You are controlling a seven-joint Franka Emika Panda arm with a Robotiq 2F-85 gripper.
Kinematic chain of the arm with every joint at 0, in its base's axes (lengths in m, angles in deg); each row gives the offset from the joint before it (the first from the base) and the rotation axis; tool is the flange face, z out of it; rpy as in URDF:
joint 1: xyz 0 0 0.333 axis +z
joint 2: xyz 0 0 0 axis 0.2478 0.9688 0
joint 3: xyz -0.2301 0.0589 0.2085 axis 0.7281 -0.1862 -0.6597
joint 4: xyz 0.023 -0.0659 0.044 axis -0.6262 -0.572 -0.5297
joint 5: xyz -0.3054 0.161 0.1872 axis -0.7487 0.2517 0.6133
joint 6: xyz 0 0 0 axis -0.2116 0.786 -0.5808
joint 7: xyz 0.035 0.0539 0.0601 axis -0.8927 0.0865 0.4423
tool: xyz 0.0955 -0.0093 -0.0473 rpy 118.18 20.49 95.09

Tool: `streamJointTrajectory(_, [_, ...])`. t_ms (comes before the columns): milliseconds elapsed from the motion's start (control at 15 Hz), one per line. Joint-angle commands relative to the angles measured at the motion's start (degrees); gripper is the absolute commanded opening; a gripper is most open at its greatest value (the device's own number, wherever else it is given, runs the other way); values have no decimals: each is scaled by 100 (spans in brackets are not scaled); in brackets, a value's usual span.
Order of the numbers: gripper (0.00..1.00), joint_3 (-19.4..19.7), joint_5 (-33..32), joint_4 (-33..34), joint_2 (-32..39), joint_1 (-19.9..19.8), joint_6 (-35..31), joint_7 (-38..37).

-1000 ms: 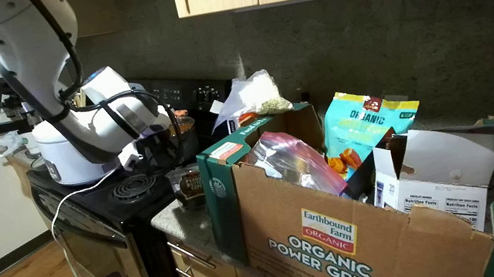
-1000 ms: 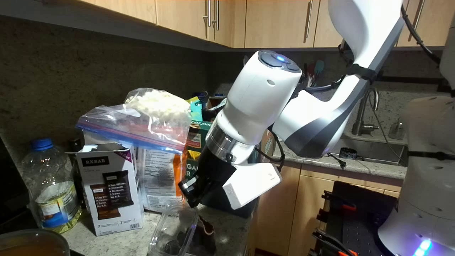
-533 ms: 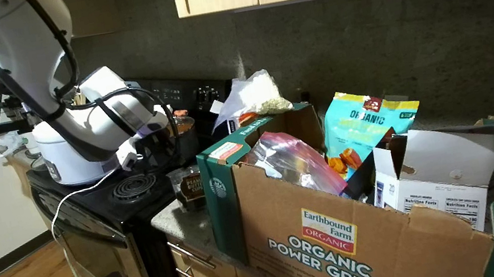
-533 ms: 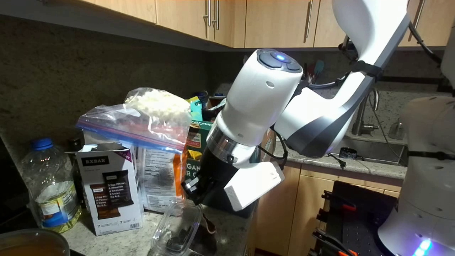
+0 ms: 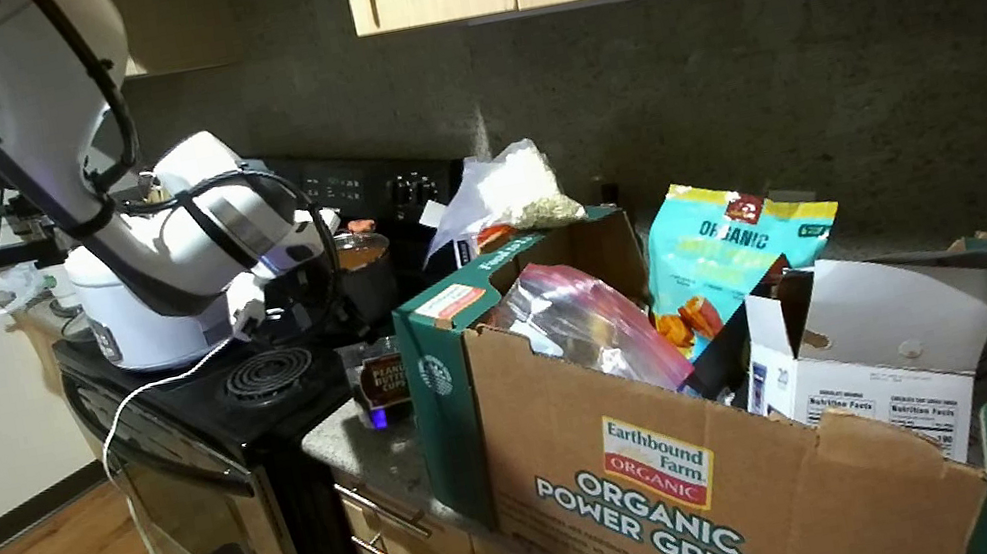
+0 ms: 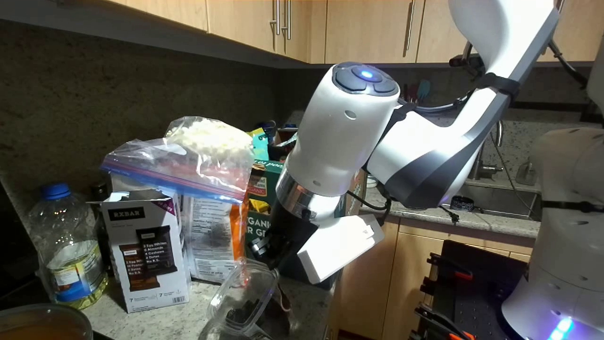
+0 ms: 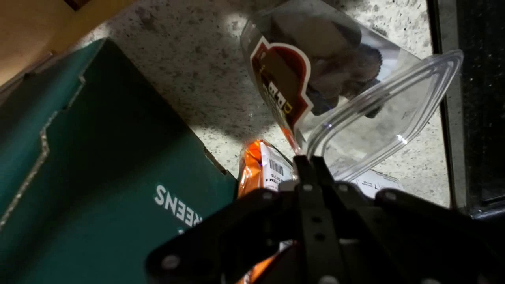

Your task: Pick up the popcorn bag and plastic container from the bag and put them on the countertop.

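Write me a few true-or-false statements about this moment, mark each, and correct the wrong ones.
1. The gripper is closed on the rim of the clear plastic container. True.
2. That container is empty. False: dark pieces show inside it.
3. In an exterior view, the popcorn bag shows above the white RXBAR carton. True.
4. The gripper also holds the popcorn bag. False: it holds the container alone.
5. A teal printed bag is in the cardboard box. True.
6. That RXBAR carton is inside the box too. False: it stands outside, on the countertop.
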Motion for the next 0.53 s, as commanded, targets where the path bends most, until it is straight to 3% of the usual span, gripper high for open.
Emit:
streamJointTrajectory(0, [1, -77, 249, -67, -110, 52, 330, 20])
streamJointTrajectory(200, [1, -123, 390, -62, -134, 58, 517, 43])
streamJointTrajectory(267, [1, -348, 470, -54, -141, -147, 603, 67])
streamJointTrajectory(467, [1, -482, 729, -42, -154, -183, 840, 91])
